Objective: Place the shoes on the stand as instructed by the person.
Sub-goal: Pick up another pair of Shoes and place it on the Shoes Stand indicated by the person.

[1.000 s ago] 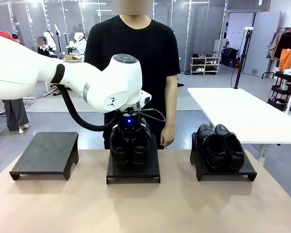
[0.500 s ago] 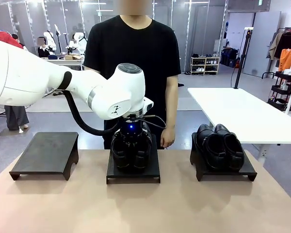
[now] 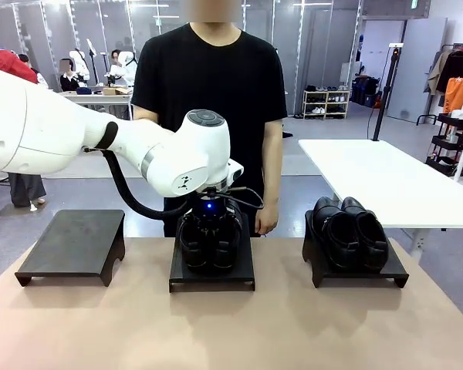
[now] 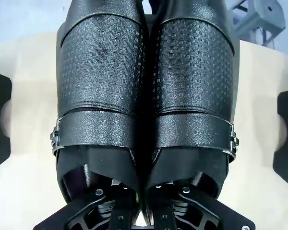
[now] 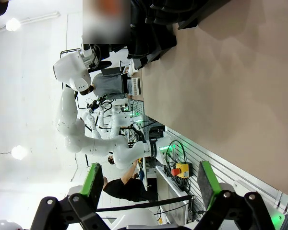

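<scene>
Three black stands are set in a row on the table [image 3: 231, 324]: a left stand [image 3: 73, 243], a middle stand [image 3: 212, 274] and a right stand [image 3: 355, 270].

The left gripper [image 3: 209, 223] is positioned over the middle stand. A strapped pair [image 3: 208, 243] of black shoes is held there, just above or on the stand top; contact cannot be told. In the left wrist view the same pair [image 4: 146, 91] is seen side by side, with textured toes, a strap across each shoe and a small metal buckle [image 4: 55, 139] at each outer edge. The left fingers are clamped together on the inner heel walls of the pair, at the bottom of that view.

A plain pair [image 3: 351, 231] is seated on the right stand, toes away from the robot. The left stand carries nothing.

The right gripper [image 5: 151, 189] is held away from the stands, its green-padded fingers [image 5: 95, 179] spread wide apart, with nothing between them.

The person [image 3: 212, 116] stands behind the middle stand, one hand [image 3: 266, 218] hanging beside the shoes.
</scene>
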`<action>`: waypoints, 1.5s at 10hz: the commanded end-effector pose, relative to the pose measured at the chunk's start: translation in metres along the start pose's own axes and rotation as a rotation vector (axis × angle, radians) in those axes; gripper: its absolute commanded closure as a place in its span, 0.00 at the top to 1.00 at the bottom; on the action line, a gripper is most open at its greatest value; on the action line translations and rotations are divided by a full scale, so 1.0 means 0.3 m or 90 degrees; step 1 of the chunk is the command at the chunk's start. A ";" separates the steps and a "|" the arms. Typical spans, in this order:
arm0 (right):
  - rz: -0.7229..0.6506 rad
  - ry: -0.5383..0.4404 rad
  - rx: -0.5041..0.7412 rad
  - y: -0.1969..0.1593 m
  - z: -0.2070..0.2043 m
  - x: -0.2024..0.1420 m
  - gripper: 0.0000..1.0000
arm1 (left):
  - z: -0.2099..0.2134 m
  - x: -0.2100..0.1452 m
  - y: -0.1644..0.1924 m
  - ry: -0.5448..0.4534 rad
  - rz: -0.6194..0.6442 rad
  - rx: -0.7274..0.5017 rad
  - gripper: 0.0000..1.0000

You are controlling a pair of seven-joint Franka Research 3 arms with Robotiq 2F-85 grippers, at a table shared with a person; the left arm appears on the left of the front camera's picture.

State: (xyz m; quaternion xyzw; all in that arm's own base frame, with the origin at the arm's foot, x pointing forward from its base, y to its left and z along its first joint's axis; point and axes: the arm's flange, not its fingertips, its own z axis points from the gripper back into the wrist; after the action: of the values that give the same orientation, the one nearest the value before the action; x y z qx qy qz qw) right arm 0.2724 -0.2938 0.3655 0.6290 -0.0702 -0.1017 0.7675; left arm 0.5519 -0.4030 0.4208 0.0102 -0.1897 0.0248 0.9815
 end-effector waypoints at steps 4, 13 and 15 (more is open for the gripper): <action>-0.001 0.005 -0.002 0.005 -0.002 -0.014 1.00 | -0.025 0.017 0.000 -0.008 0.028 -0.005 0.42; -0.001 0.005 -0.002 0.005 -0.002 -0.014 1.00 | 0.058 0.003 0.035 -0.014 0.051 -0.016 1.00; -0.001 0.005 -0.002 0.005 -0.002 -0.014 1.00 | 0.068 -0.001 0.042 0.000 0.056 -0.030 1.00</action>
State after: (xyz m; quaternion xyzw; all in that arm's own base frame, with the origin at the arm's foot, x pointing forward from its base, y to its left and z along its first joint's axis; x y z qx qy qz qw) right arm 0.2723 -0.2938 0.3655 0.6290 -0.0702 -0.1017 0.7675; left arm 0.5526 -0.3985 0.4402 -0.0064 -0.1986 0.0517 0.9787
